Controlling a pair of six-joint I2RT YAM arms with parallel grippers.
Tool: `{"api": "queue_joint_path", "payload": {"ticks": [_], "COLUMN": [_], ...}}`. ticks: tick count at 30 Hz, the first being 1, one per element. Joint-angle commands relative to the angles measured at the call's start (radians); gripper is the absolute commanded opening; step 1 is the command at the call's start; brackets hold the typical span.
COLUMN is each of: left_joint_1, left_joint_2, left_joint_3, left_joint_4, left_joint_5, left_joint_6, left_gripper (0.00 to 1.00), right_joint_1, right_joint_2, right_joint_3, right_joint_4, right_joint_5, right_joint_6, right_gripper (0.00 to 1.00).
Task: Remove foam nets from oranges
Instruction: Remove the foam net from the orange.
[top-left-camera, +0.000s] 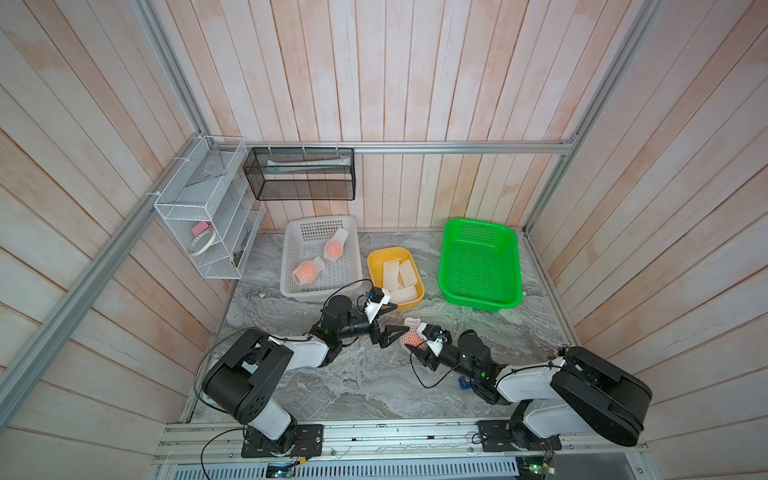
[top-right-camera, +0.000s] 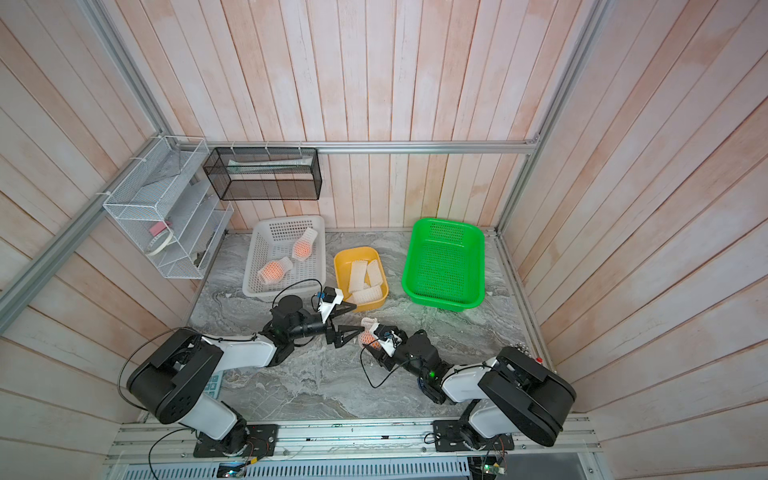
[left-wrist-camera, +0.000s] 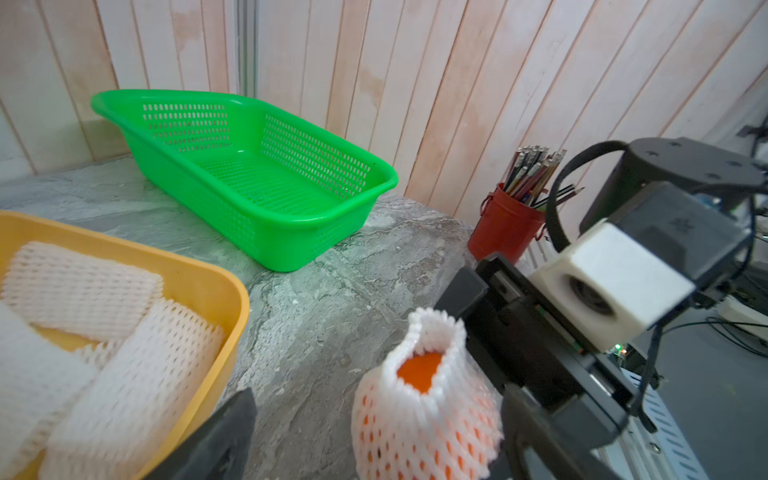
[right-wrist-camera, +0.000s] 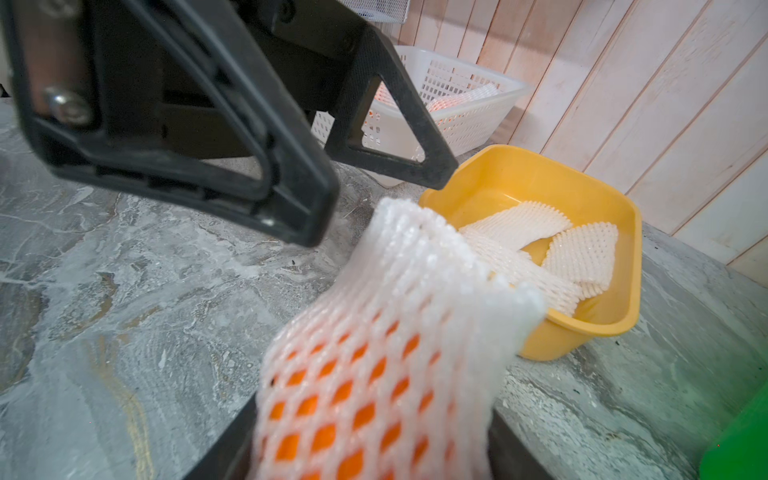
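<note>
An orange in a white foam net (top-left-camera: 410, 332) (top-right-camera: 367, 332) (right-wrist-camera: 374, 374) sits low over the table's middle, with my right gripper (top-left-camera: 414, 340) (right-wrist-camera: 374, 457) shut on its body. The net's loose end (left-wrist-camera: 432, 332) points away from that gripper and bare orange (left-wrist-camera: 419, 370) shows in its mouth. My left gripper (top-left-camera: 402, 318) (top-right-camera: 359, 318) (left-wrist-camera: 374, 432) stands wide open beside the net; the netted orange lies beyond its fingertips (left-wrist-camera: 528, 415), and I see no contact. Two more netted oranges (top-left-camera: 307, 270) (top-left-camera: 336, 246) lie in the white basket (top-left-camera: 291, 291).
A yellow tub (top-left-camera: 415, 303) (left-wrist-camera: 199, 274) just behind the grippers holds several empty foam nets (top-left-camera: 397, 276). A green basket (top-left-camera: 480, 266) (left-wrist-camera: 257, 183) stands at the back right. A red cup of pencils (left-wrist-camera: 503, 226) stands by the right wall. Wire racks (top-left-camera: 208, 216) hang on the left wall.
</note>
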Motion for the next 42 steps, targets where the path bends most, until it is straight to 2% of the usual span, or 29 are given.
{"api": "queue_joint_path", "payload": {"ticks": [1, 6, 8, 10, 12, 16, 18, 20, 23, 24, 30, 34, 39, 42], "left_joint_1": [-0.019, -0.037, -0.036, -0.037, -0.038, -0.041, -0.049, -0.052, -0.051, -0.049, -0.034, -0.058, -0.089, -0.101], "left_joint_2": [0.038, 0.079, 0.085, 0.092, 0.104, 0.135, 0.14, 0.143, 0.146, 0.143, 0.057, -0.011, -0.014, -0.01], "left_joint_3": [0.02, 0.018, 0.011, 0.016, 0.036, 0.073, 0.073, 0.07, 0.065, 0.062, 0.061, 0.059, 0.059, 0.047], "left_joint_4": [0.081, 0.101, 0.115, 0.119, 0.117, 0.111, 0.109, 0.106, 0.113, 0.116, 0.099, 0.025, -0.029, -0.047], "left_joint_5": [0.091, 0.134, 0.14, 0.149, 0.164, 0.214, 0.226, 0.242, 0.277, 0.278, 0.184, 0.1, 0.06, 0.006], "left_joint_6": [-0.031, -0.062, -0.073, -0.079, -0.092, -0.112, -0.115, -0.111, -0.119, -0.123, -0.114, -0.043, 0.0, 0.02], "left_gripper": [0.92, 0.84, 0.75, 0.62, 0.57, 0.39, 0.37, 0.27, 0.03, 0.0, 0.0, 0.0, 0.0, 0.0], "right_joint_1": [0.006, 0.006, 0.006, 0.006, 0.006, 0.007, 0.006, 0.007, 0.007, 0.007, 0.005, -0.003, -0.053, -0.098], "right_joint_2": [0.003, 0.012, 0.012, 0.012, 0.013, 0.01, 0.006, 0.0, -0.007, -0.011, -0.103, -0.196, -0.261, -0.267], "right_joint_3": [0.0, 0.011, 0.014, 0.014, 0.014, 0.019, 0.022, 0.024, 0.031, 0.029, 0.003, -0.01, -0.026, -0.034], "right_joint_4": [0.003, 0.012, 0.013, 0.014, 0.015, 0.014, 0.009, 0.007, -0.013, -0.013, -0.036, -0.06, -0.062, -0.057], "right_joint_5": [-0.027, -0.029, -0.03, -0.037, -0.044, -0.047, -0.037, -0.034, -0.029, -0.024, 0.018, -0.047, -0.124, -0.211], "right_joint_6": [-0.014, -0.025, -0.022, -0.019, -0.015, -0.016, -0.017, -0.02, -0.024, -0.022, 0.1, 0.174, 0.262, 0.319], "right_gripper": [0.56, 0.56, 0.56, 0.56, 0.56, 0.56, 0.56, 0.56, 0.56, 0.56, 0.66, 0.72, 0.75, 0.76]}}
